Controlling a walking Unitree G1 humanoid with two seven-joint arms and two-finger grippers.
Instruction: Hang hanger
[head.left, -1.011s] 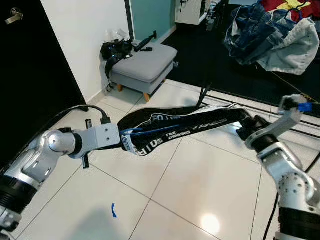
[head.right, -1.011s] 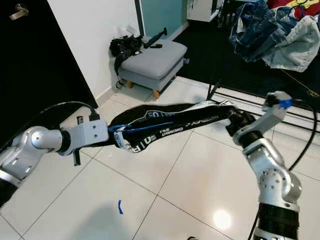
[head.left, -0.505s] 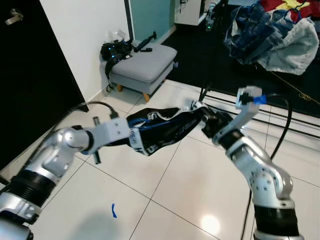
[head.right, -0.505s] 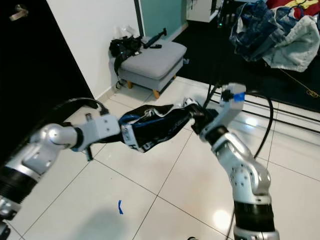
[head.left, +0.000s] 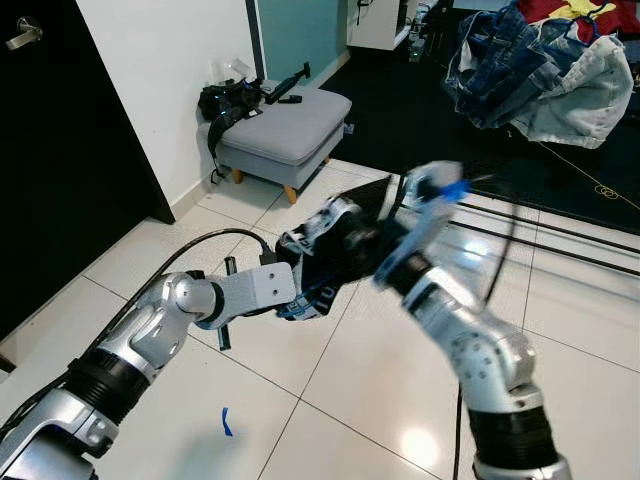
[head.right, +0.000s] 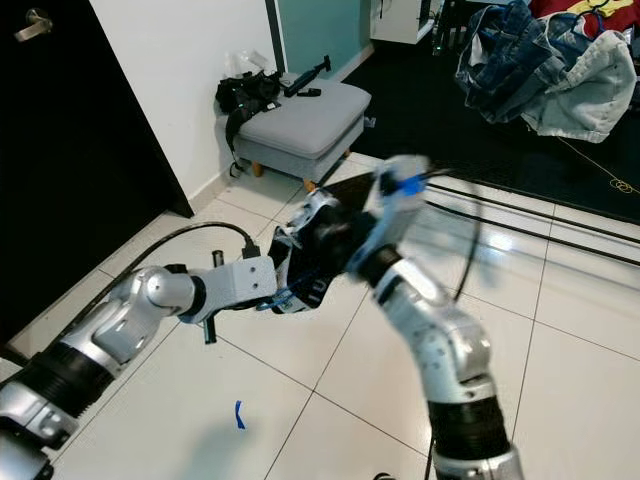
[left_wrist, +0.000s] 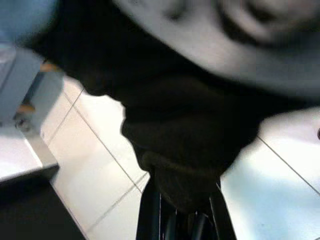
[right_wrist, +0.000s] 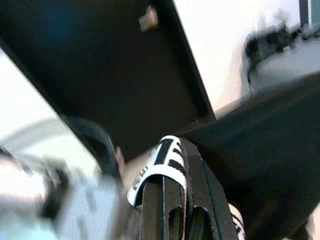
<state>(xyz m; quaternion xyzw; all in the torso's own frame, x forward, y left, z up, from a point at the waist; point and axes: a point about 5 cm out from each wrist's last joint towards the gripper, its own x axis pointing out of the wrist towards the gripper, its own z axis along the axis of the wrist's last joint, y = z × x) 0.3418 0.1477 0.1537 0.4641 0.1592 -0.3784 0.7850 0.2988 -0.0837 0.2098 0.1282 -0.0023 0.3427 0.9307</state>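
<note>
Both our grippers have closed in together: the garment (head.left: 335, 255) that was stretched long between them a second ago is now bunched, short of the grey stool (head.left: 285, 125). Left gripper (head.left: 248, 302) and right gripper (right_wrist: 172, 165) each pinch slick black-and-white printed fabric; a blue hanger shows by the left gripper.

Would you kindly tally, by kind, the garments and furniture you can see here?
Black printed garment held between both arms: 1
Denim garments in the pile: 1
Pale garment in the pile: 1
Red and yellow garment in the pile: 1
Grey footstool: 1
Total: 5
</note>
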